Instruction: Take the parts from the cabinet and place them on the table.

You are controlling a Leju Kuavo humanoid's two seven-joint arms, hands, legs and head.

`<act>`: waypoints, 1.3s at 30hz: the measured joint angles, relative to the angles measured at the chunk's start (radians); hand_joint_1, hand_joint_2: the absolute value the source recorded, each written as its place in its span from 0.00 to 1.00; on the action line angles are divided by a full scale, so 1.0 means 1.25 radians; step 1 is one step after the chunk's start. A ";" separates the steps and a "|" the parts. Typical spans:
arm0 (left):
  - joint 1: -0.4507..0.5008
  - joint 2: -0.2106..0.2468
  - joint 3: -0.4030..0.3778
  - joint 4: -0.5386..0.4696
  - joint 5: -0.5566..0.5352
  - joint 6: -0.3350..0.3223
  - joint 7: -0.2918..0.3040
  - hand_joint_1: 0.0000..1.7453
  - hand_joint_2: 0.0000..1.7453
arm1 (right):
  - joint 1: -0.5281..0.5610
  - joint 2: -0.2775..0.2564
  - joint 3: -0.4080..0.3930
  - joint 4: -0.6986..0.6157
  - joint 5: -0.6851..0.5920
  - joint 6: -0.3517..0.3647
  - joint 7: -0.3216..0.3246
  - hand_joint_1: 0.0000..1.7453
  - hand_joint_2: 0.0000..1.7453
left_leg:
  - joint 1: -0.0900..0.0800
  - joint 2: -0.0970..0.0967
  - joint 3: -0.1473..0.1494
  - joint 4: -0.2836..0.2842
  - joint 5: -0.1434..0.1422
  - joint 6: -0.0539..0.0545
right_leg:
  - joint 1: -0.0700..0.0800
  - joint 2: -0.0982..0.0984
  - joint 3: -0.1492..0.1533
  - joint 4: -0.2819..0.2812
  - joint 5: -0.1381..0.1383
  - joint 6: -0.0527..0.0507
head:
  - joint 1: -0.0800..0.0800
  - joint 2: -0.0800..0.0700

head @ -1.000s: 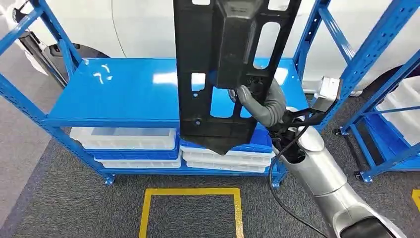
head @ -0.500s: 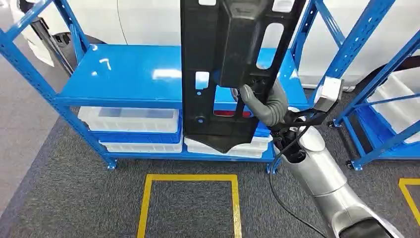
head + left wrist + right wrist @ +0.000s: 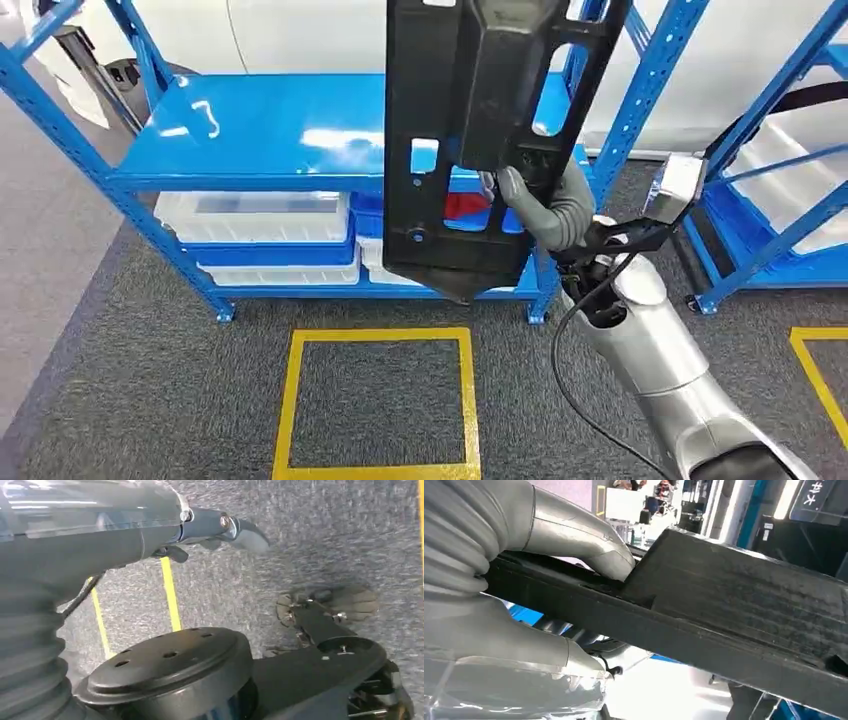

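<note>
Part in my right hand, clear of the cabinet.

My right hand (image 3: 548,205) grips the black plastic part (image 3: 480,140), thumb (image 3: 589,545) and fingers clamped across its lower right edge; its long axis stands nearly upright above the grip, in front of the blue cabinet (image 3: 300,140). My left hand (image 3: 220,527) hangs low, fingers seemingly loose, grasp unclear. Since a second ago the whole view has shifted: I'm backing away.
</note>
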 joint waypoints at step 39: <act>-0.005 -0.007 -0.022 0.000 -0.034 0.002 -0.026 0.00 1.00 | 0.069 -0.006 -0.058 -0.053 0.040 0.016 -0.011 1.00 1.00 | -0.002 0.037 0.127 -0.084 0.010 -0.005 | 0.007 -0.037 -0.031 0.018 0.008 0.021 | 0.000 0.000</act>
